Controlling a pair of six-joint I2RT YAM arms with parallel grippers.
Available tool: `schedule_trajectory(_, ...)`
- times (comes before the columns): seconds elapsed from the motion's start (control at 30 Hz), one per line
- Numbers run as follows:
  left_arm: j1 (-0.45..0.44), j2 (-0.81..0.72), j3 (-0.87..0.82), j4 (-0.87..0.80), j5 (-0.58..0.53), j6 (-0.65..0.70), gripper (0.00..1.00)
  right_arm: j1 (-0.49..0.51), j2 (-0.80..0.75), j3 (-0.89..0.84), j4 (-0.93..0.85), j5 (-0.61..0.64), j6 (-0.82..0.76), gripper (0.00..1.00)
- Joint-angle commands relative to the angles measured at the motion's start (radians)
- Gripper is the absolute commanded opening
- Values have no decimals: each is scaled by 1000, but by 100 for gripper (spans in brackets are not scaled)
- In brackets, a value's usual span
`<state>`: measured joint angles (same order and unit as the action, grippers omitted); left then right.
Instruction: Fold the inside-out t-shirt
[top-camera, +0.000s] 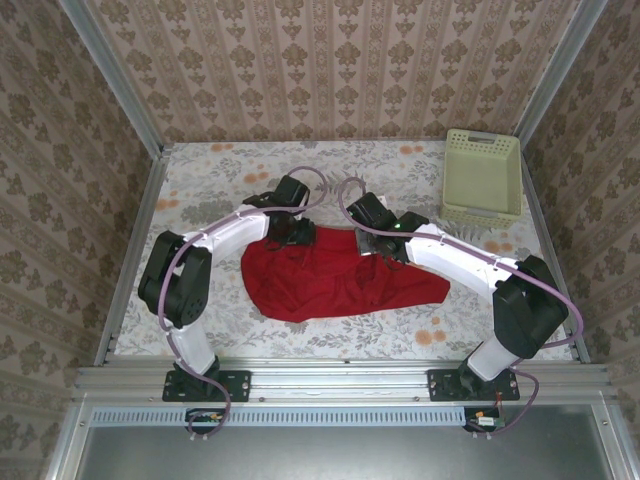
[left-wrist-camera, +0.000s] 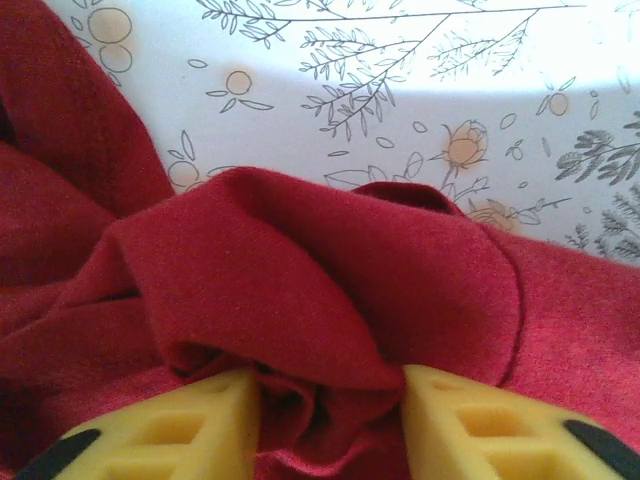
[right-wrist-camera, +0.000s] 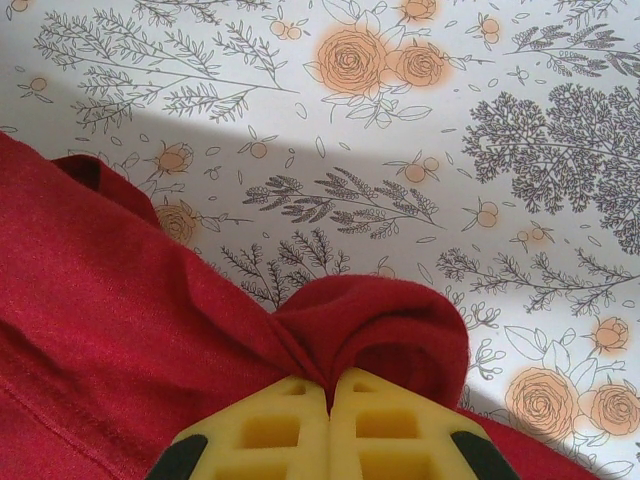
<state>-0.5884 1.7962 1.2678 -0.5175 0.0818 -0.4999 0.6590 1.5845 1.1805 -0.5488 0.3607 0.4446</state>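
Right tool pinches t-shirt's (top-camera: 330, 285) far edge.

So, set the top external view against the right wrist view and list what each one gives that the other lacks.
Top external adds: the left arm and right arm, the pale basket at the far right, and the whole crumpled red t-shirt. Right wrist adds: the yellow fingers pressed together on a small fold at the cloth's edge. Shared: the t-shirt and the flowered table cover.

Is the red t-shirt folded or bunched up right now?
Bunched up: the t-shirt lies as a rumpled, creased heap with uneven edges, no neat fold.
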Motion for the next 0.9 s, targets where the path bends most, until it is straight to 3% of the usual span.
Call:
schedule_trajectory(0.0, 4, -38, -8, -30, -39, 11, 38, -6, -27, -19, -3, 23, 8, 0)
schedule_trajectory(0.3, 31, -164, -116, 46, 8, 36, 52, -6, -21, -21, -9, 32, 5, 0)
schedule_trajectory(0.57, 64, -164, -153, 90, 62, 48, 33, -6, -18, -24, -11, 32, 7, 0)
schedule_trajectory(0.87, 63, -127, -175, 86, 65, 69, 29, -7, -21, -22, -17, 35, 5, 0)
